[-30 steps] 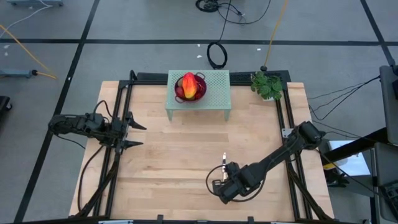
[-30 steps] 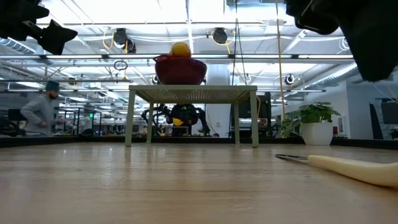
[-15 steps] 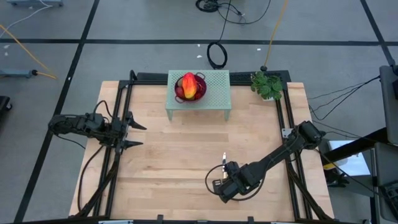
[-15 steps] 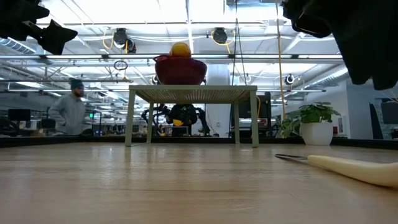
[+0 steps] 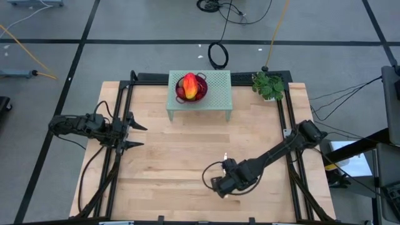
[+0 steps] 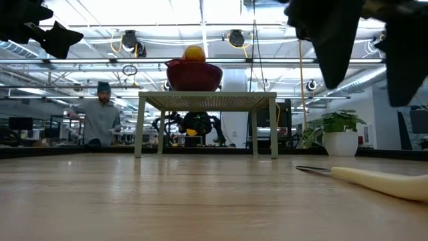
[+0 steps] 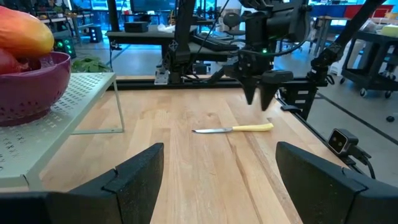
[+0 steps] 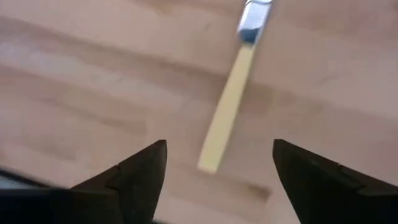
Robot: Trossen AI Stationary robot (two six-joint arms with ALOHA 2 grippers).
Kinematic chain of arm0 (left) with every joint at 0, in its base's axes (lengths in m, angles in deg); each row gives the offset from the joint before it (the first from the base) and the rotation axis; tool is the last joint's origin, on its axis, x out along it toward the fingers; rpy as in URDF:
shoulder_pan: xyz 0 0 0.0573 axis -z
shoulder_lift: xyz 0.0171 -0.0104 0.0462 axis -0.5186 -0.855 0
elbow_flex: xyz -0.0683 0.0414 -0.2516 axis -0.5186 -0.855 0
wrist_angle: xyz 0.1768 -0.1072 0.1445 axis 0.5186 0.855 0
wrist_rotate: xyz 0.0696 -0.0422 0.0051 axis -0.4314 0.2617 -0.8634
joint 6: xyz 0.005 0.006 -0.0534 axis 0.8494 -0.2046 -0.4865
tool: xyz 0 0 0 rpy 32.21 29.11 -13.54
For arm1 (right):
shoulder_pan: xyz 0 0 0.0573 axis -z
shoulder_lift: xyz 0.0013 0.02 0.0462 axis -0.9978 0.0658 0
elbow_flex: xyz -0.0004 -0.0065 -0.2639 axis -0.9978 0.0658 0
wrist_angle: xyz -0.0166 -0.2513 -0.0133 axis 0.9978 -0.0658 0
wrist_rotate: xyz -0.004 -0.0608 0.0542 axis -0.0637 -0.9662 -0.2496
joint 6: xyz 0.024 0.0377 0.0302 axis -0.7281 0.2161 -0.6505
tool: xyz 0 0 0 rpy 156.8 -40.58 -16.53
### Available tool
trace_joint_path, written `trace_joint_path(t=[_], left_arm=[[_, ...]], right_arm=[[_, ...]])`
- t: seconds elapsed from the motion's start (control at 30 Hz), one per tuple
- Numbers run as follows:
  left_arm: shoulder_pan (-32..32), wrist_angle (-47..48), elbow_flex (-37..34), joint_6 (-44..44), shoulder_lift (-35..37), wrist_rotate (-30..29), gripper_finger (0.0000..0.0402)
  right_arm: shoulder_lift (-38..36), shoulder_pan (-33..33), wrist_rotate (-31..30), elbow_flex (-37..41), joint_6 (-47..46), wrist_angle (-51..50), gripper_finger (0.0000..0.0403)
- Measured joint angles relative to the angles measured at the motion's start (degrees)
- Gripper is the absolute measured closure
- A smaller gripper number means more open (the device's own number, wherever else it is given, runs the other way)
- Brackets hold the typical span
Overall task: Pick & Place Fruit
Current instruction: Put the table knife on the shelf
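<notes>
- Hovering over the near part of the table: right gripper, fingers standing wide apart, gripping nothing.
- Lying flat on the wood just beneath and between those fingers: yellow-handled knife, blade pointing away from the gripper; not touching it.
- Waiting at the table's left edge, well apart from everything: left gripper, fingers spread wide, empty.
- Sitting farther back on the pale green perforated stand: purple colander, piled with the fruit.
- Showing on top: a red-orange-yellow oblong piece; at least one dark red ball tucked beside it; smaller pieces not discernible from here.
- Judging the fruit as light, hard toy shells, smooth and likely slippery, prone to rolling once released.
- Judging the best hold as across the oblong's narrow waist, coming down from above, fingers clearing the colander rim.
- Risking a nudge to the colander on its raised stand if closing off-centre.
</notes>
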Motion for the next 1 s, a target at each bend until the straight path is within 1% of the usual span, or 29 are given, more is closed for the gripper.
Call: trace_joint_path(t=[0.13, 0.37, 0.57, 0.67, 1.0], left_arm=[[0.00, 0.00, 0.00, -0.02, -0.02, 0.00, 0.0091], [0.00, 0.00, 0.00, -0.02, -0.01, 0.02, 0.0091], [0.04, 0.04, 0.00, 0.07, -0.01, 0.04, 0.0091], [0.02, 0.02, 0.00, 0.17, -0.02, 0.04, 0.0092], [0.02, 0.15, 0.00, 0.55, -0.02, 0.06, 0.0091]], right_arm=[[0.00, 1.60, 0.02, 0.00, 3.11, -2.08, 0.0118], [0.74, 3.03, 0.44, 0.00, 6.73, -0.81, 0.0143], [2.41, 2.70, 1.89, 0.07, 5.79, 0.63, 0.0155], [3.89, 2.52, 4.31, -0.07, 5.61, 2.93, 0.0156], [6.09, 2.49, 4.56, -0.02, 3.37, 2.44, 0.0156]])
